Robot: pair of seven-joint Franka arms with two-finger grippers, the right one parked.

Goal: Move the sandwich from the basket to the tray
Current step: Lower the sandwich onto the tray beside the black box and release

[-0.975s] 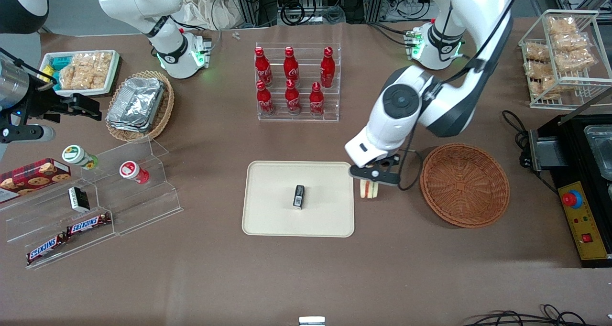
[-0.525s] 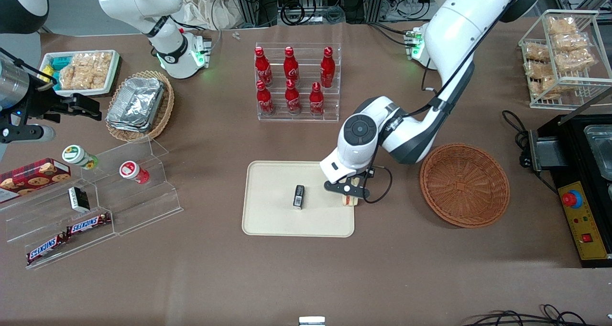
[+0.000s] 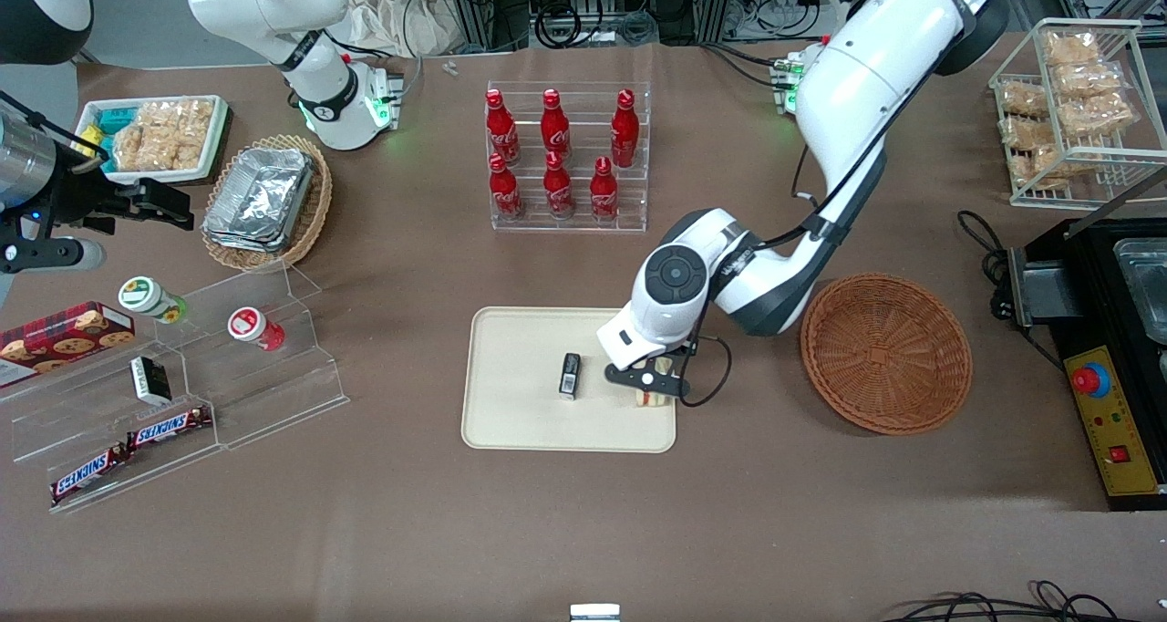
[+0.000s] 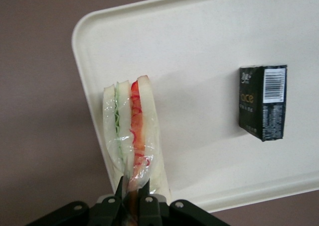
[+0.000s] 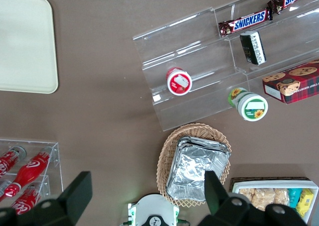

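My left gripper (image 3: 649,386) is shut on the sandwich (image 3: 650,398), a wrapped wedge of white bread with red and green filling, and holds it over the tray's end nearest the basket. In the left wrist view the gripper (image 4: 132,193) pinches the sandwich (image 4: 130,131) by its wrap, above the rim of the cream tray (image 4: 199,47). The cream tray (image 3: 520,417) lies in the middle of the table. The reddish-brown wicker basket (image 3: 886,353) sits beside it toward the working arm's end and holds nothing I can see.
A small black box (image 3: 570,374) lies on the tray beside the sandwich; it also shows in the left wrist view (image 4: 262,101). A clear rack of red bottles (image 3: 565,157) stands farther from the camera. A clear tiered shelf (image 3: 182,376) with snacks stands toward the parked arm's end.
My gripper has carried the sandwich from the table between basket and tray to above the tray's end, moving toward the black box and lower.
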